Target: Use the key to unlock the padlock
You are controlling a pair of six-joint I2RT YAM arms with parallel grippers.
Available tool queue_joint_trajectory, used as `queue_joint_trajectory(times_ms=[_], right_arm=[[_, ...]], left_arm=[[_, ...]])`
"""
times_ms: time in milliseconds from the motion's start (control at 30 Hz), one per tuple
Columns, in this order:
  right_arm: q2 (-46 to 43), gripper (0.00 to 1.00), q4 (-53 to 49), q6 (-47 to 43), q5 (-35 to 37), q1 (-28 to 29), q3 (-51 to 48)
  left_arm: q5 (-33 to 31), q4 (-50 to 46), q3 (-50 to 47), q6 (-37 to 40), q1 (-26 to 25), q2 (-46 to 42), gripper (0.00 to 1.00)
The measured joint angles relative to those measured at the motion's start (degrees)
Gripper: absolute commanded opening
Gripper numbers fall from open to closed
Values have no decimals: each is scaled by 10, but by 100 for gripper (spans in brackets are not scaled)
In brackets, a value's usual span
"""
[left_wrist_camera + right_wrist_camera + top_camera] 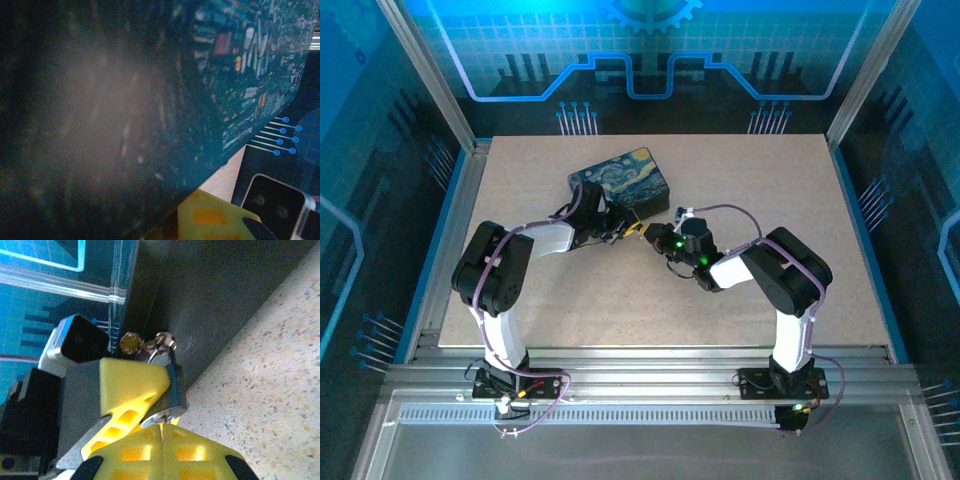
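The small padlock hangs by its thin shackle from a clasp on the front of the painted box. My left gripper grips the padlock; one of its yellow fingers presses on the padlock's left side, and the other is hidden. My right gripper is shut on the key, whose silvery head sticks out of the fingertips just under the padlock's lower end. Both grippers meet at the box's front edge, the right gripper close beside the left. In the left wrist view a yellow finger lies under the box's dark side.
The box stands at the middle back of the speckled table. A small brass piece sits beside the clasp. The left arm's wrist camera is close by. Metal rails edge the table's near side.
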Motion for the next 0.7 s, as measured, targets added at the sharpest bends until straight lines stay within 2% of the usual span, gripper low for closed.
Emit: queue_joint_trajectory(times_ms=[67,167,267,400,600,700], right_arm=[[6,0,8,13,-16,-9,0],[10,0,14,26,-32,-22,0],[15,0,10,29,-41,-32,0],[15,0,2,17,-52,-38,0],[-7,1,-68,-38,-55,-40,0],[-36,17,-129,-81,-49,-42,5]], left_arm=[[0,0,0,0,0,0,25],[15,-3,0,-11,0,-1,28],[33,-16,0,-27,1,-9,24],[44,-21,0,-31,2,-12,25],[50,-29,0,-28,3,-14,52],[53,-59,1,-21,3,-26,57]])
